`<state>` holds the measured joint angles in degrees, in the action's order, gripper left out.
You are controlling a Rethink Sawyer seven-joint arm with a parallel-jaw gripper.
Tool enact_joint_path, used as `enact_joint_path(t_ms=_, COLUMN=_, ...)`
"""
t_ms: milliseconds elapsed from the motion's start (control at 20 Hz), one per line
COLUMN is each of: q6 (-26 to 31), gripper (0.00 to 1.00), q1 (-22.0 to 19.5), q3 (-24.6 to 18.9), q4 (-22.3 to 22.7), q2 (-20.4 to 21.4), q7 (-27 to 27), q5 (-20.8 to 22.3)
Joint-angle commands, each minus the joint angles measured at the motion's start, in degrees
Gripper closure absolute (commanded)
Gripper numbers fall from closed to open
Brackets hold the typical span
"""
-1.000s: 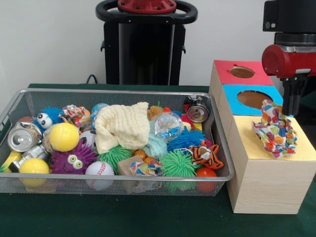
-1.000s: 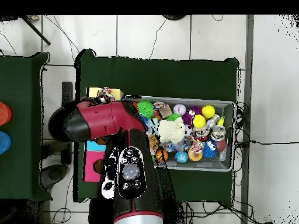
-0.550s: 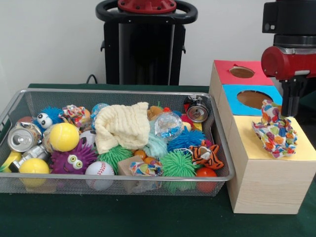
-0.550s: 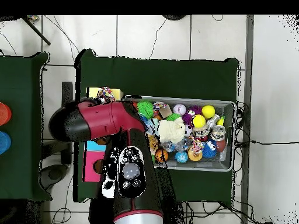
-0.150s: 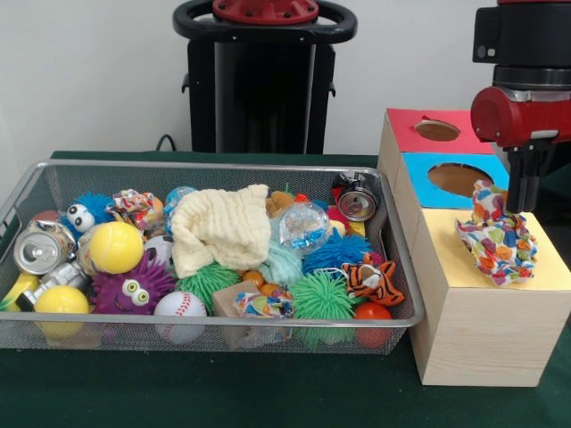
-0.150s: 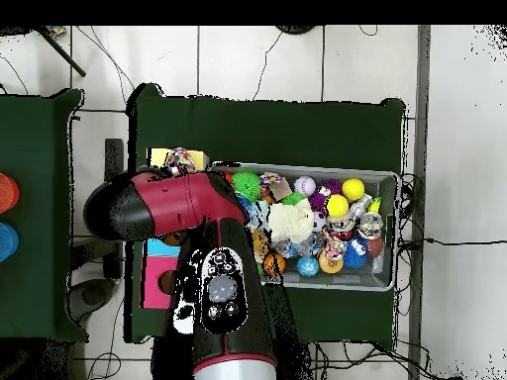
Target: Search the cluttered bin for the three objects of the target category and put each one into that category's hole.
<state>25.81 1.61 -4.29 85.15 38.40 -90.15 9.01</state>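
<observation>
A bright patterned cloth (image 5: 497,239) lies crumpled on the yellow top (image 5: 553,267) of the wooden sorting box and covers the hole there. My gripper (image 5: 520,203) hangs just above the cloth's upper right edge, below the red arm. In the overhead view the cloth (image 6: 179,158) shows at the box's far end and the arm hides the gripper. The mesh bin (image 5: 223,166) holds a cream cloth (image 5: 220,227), a small patterned cloth (image 5: 134,207) and another patterned scrap (image 5: 260,305).
The box also has a blue section (image 5: 419,169) and a red section (image 5: 406,120), each with a round hole. The bin is packed with balls, spiky toys, cans (image 5: 39,251) and a tiger toy (image 5: 373,278).
The arm has sunk slightly over the box. The patterned cloth has stayed where it lies.
</observation>
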Motion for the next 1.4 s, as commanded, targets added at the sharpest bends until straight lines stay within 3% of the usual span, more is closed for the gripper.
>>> enact_joint_path(t_ms=50, q6=-2.2, gripper=1.00, q1=-0.1, q3=-0.2, q4=2.4, q2=-3.5, q7=-8.9, q5=0.8)
enact_joint_path(t_ms=1400, q6=-0.2, gripper=1.00, q1=0.7, q3=-0.1, q4=-0.3, q2=-5.4, q7=-7.2, q5=0.7)
